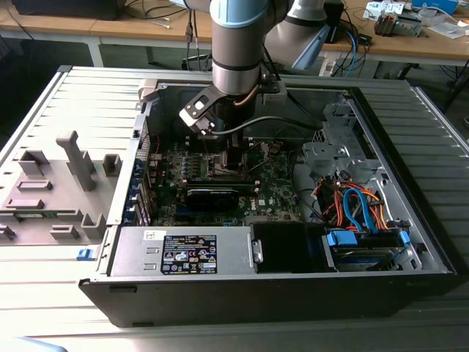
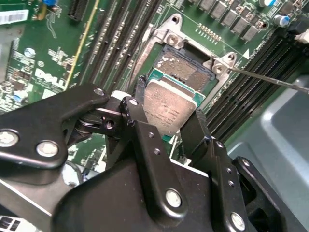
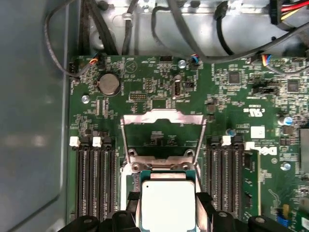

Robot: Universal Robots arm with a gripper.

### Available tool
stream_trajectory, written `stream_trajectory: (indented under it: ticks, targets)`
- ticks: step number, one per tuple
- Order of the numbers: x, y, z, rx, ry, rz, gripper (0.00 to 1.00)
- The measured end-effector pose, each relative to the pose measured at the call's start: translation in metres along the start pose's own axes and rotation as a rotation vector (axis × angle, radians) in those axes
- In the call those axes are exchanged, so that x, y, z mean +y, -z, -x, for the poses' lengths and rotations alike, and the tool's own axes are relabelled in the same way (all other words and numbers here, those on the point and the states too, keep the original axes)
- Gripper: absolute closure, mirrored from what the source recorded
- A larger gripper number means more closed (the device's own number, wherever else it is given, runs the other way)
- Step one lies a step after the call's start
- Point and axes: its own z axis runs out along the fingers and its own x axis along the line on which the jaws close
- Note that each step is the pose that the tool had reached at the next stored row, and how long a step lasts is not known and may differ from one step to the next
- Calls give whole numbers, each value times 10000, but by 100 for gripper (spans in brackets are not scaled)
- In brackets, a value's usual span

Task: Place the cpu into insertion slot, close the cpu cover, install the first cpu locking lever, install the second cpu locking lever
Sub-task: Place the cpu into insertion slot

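Hand (image 2: 166, 116) clamps the chip (image 3: 167, 203) by two edges over the socket (image 2: 186, 67), half hiding it; cover (image 3: 163, 117) stands raised.

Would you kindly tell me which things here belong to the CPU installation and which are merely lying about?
Job: silver-topped square cpu, held by the black gripper; dark square insertion slot; silvery framed cpu cover, open.
Bystanders: long black memory slots; round silver coin battery; blue and orange cables.
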Motion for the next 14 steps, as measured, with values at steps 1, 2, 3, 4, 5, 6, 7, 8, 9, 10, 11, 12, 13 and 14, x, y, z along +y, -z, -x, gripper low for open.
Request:
stream_trajectory:
  ticks: [1,2,3,4,5,6,7,8,9,10,11,12,13,14]
  targets:
    - [-10,-6,-2,0,21,0,45]
    - [-26,-14,-3,-1,28,-1,45]
    - [-38,-21,-4,-1,28,0,45]
    - [-69,-43,-5,-3,28,-1,45]
    - [-91,-63,-5,-8,28,-1,45]
    - [-104,-75,-6,-8,27,-1,45]
    - [-110,-85,-6,-9,27,-1,45]
    - [-112,-97,-6,-9,27,-1,45]
    - [-112,-106,-6,-8,25,-1,45]
    - [-113,-112,-6,-9,19,-1,45]
    - [-113,-120,-7,-10,10,-1,45]
    - [-114,-126,-7,-9,1,-1,45]
    - [-114,-133,-7,-9,-14,-1,45]
    - [-114,-139,-7,-11,-28,-2,45]
